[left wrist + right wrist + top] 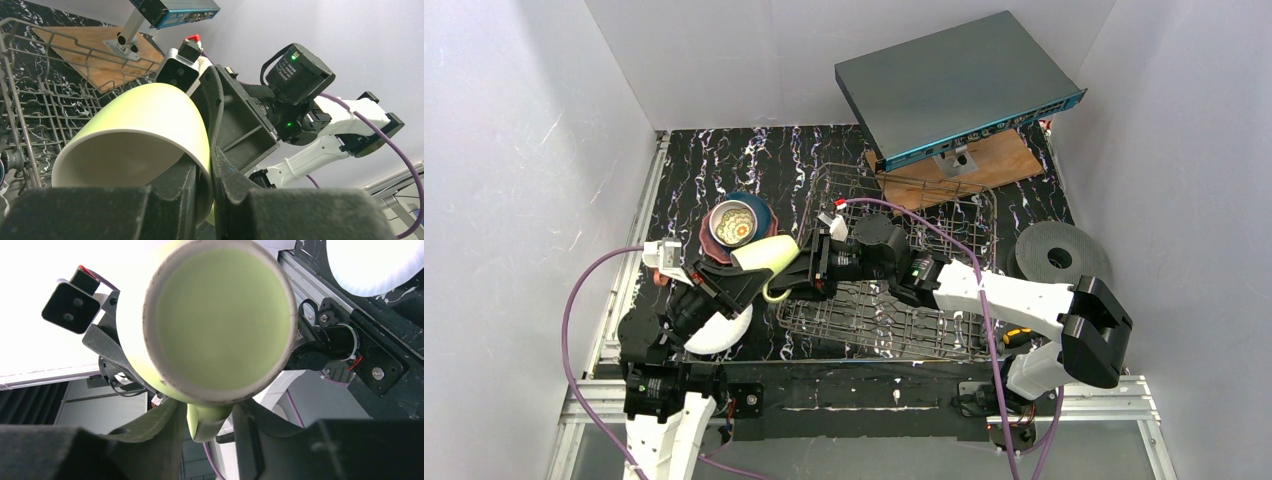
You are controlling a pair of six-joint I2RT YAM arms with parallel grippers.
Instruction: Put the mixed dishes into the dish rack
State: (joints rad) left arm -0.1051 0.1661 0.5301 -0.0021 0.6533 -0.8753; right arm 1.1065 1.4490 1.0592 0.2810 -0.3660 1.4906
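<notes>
A light green mug (762, 254) hangs on its side just left of the dish rack (904, 312), held between both arms. My left gripper (746, 274) is shut on the mug's rim wall (135, 125), one finger inside and one outside, as the left wrist view (210, 156) shows. My right gripper (792, 284) reaches over the rack's left edge. Its fingers are closing on both sides of the mug's handle (207, 422) under the mug's base (220, 315). A stack of other dishes (736, 222) sits behind the mug, and a white plate (720, 330) lies under my left arm.
A flat grey box with a blue edge (954, 85) rests tilted on a metal post above a wooden board (994, 162) behind the rack. A black disc with a centre hole (1060, 256) lies right of the rack. White walls enclose the black marbled table on three sides.
</notes>
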